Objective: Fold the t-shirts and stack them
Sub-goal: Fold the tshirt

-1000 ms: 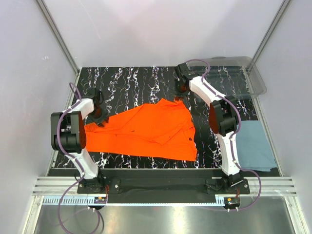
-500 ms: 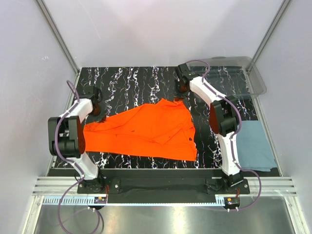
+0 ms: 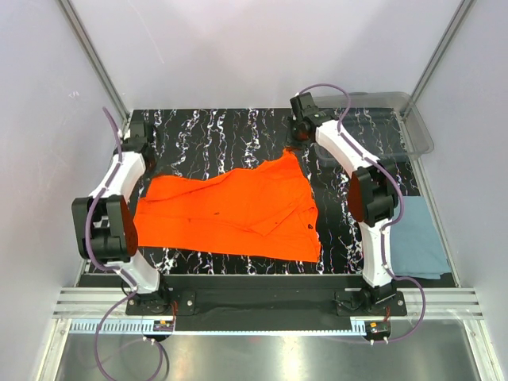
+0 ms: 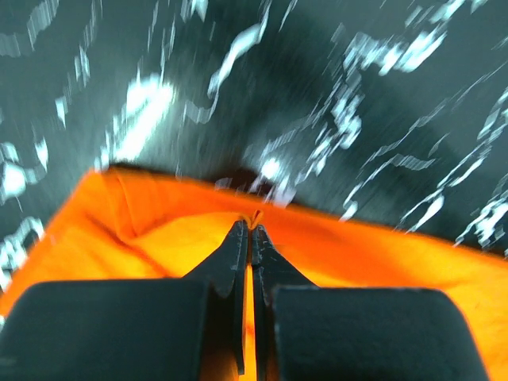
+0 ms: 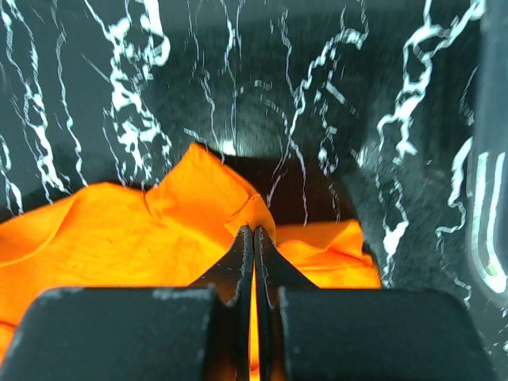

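Pinching orange t-shirt [image 3: 230,210], left gripper [image 4: 251,226] and right gripper [image 5: 253,230] clamped — blue-grey t-shirt [image 3: 418,238] only overhead.

A robotics lab cell: plain white walls [image 3: 262,48], aluminium rails [image 3: 278,302], left arm [image 3: 111,218] and right arm [image 3: 371,198] bolted to a black marbled bench [image 3: 214,135].

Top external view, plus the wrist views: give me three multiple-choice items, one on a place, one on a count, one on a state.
1. Where does the blue-grey t-shirt lie?
A) far left corner
B) near right edge of the table
C) draped over an arm

2. How many t-shirts are in view?
A) one
B) four
C) two

3. How is the left gripper?
A) shut on the orange t-shirt
B) wide open
C) out of view

Answers:
1 B, it lies flat at the table's near right.
2 C, one orange and one blue-grey.
3 A, its fingers meet on the cloth's edge in the left wrist view.
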You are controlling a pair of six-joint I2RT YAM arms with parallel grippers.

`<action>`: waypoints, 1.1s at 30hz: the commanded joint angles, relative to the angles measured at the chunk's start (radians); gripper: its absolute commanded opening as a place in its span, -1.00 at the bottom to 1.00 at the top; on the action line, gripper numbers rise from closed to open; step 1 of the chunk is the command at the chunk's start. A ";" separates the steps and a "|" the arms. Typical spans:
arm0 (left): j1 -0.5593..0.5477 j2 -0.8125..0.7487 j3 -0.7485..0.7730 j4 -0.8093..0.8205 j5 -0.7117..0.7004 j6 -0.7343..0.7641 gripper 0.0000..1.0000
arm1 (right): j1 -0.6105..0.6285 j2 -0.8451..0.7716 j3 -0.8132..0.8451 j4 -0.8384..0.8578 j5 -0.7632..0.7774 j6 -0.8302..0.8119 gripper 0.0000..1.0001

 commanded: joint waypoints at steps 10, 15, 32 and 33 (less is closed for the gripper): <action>0.060 0.268 0.311 0.157 -0.052 0.196 -1.00 | -0.033 -0.063 0.042 0.120 0.034 -0.060 -1.00; 0.097 0.353 0.376 0.179 -0.015 0.189 -1.00 | -0.043 -0.060 0.025 0.146 -0.005 -0.074 -1.00; 0.117 0.378 0.399 0.128 0.069 0.204 -0.99 | -0.046 -0.224 -0.200 0.146 -0.206 -0.012 -1.00; 0.116 0.375 0.391 0.122 0.063 0.196 -0.99 | -0.047 -0.238 -0.220 0.150 -0.222 -0.006 -1.00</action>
